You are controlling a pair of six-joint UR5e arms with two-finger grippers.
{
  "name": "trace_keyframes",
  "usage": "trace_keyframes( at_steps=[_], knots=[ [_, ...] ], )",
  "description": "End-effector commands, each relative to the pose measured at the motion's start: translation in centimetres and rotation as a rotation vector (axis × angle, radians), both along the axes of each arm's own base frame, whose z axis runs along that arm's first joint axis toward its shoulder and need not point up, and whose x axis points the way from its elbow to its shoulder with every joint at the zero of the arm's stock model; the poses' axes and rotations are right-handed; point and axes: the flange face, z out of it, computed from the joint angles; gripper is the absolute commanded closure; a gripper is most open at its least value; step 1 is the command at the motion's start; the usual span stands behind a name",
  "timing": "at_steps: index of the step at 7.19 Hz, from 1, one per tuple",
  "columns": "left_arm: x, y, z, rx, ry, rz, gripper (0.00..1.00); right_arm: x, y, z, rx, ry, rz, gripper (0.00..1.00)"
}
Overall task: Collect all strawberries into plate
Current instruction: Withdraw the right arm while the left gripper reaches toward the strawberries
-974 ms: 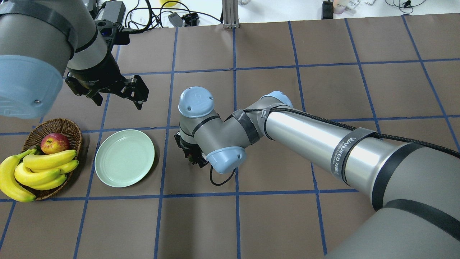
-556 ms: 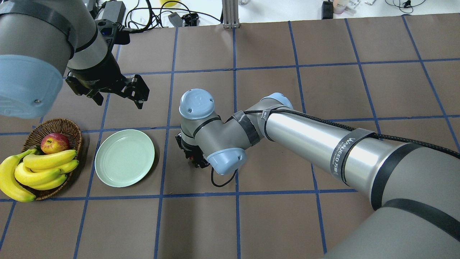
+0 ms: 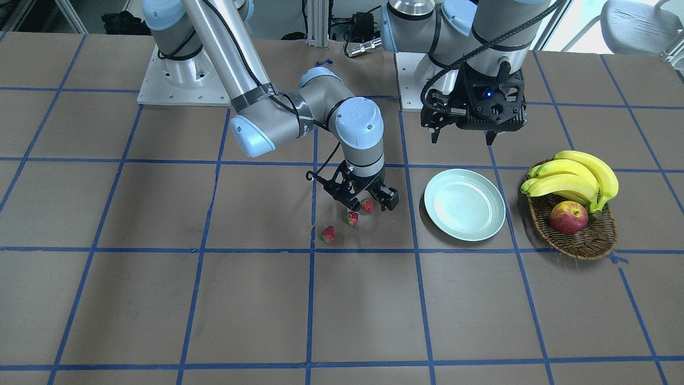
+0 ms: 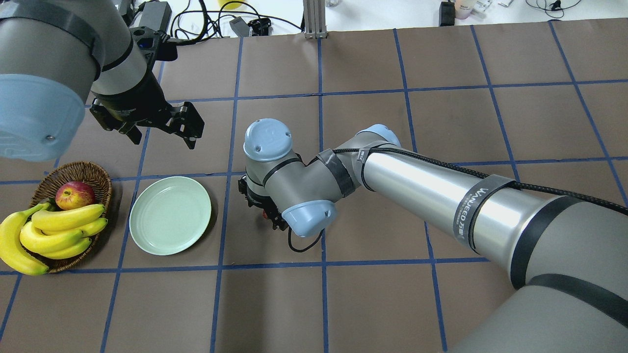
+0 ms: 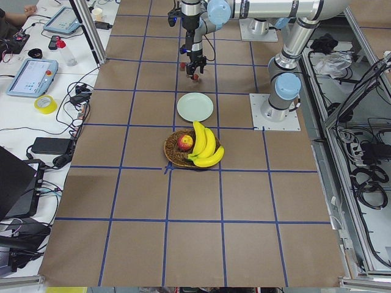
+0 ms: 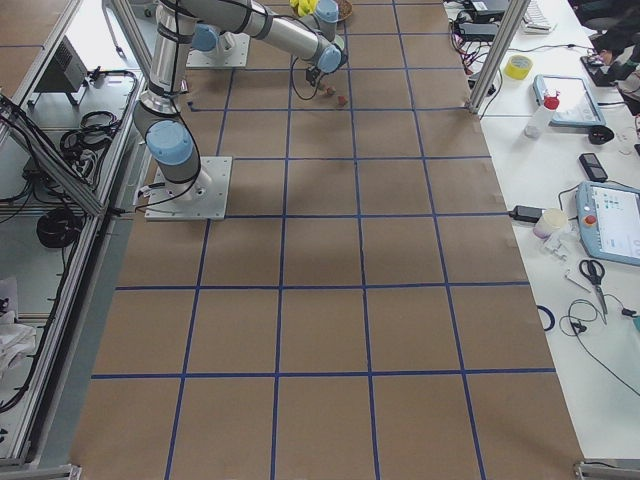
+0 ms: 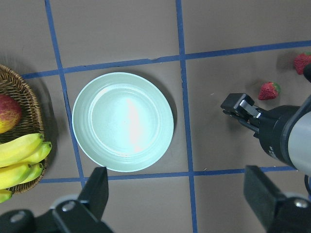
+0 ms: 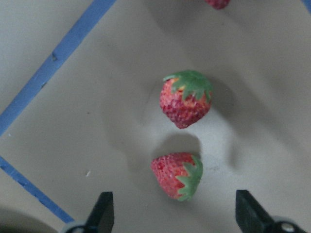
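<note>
1. We find the right gripper [image 3: 368, 203] hardly shifted from a second ago, its jaws now opening around one strawberry [image 3: 367, 205]. The left gripper [image 3: 462, 140] also hangs with jaws apart.
2. The other two strawberries [image 3: 351, 217], red, seeded and green-capped, lie just beside it, well in from the edges of the table [image 3: 160, 299] and near the plate [image 3: 464, 205].

Table covering [image 3: 160, 203]: matte brown, ruled into squares by blue tape lines. Strawberries [image 3: 351, 218]: three, red, finely speckled, each with a green leafy cap. Plate [image 3: 465, 205]: uniform pale mint green. Basket [image 3: 580, 243]: brown wicker weave. Bananas [image 3: 574, 174]: yellow, green at the stem tips. Apple [image 3: 568, 217]: red flushed with yellow. Right arm [image 3: 235, 59] and left arm [image 3: 497, 21]: silver and grey, pale blue joint caps. The right gripper [image 3: 368, 203] and left gripper [image 3: 461, 140]: black.
</note>
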Motion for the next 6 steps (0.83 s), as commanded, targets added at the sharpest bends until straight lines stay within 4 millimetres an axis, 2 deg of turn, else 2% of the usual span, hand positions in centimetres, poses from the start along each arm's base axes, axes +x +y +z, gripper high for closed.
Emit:
trace_keyframes(
  at_steps=[1,2,3,4,5,6],
  knots=[
    [0.0,0.0,0.0,0.002,-0.002,0.009,0.0,-3.2,-0.6,3.9,-0.033,0.089,0.131,0.01],
    [0.0,-0.2,-0.4,0.009,0.003,0.017,0.0,-6.5,-2.6,5.9,-0.059,0.094,0.151,0.0],
    [-0.4,-0.5,-1.3,0.025,0.025,0.016,0.0,-11.5,-4.5,8.2,-0.024,0.107,0.171,0.0],
    [-1.3,-0.2,-2.5,0.05,0.116,0.042,0.0,-16.5,-5.8,10.9,-0.019,0.104,0.266,0.0],
    [-2.3,-0.3,-4.3,0.082,0.187,0.071,0.0,-20.8,-6.8,12.8,-0.013,0.1,0.295,0.0],
    [-4.5,-0.7,-5.4,0.052,0.194,0.005,0.0,-24.6,-7.5,14.7,-0.044,0.091,0.369,0.0]
  ],
)
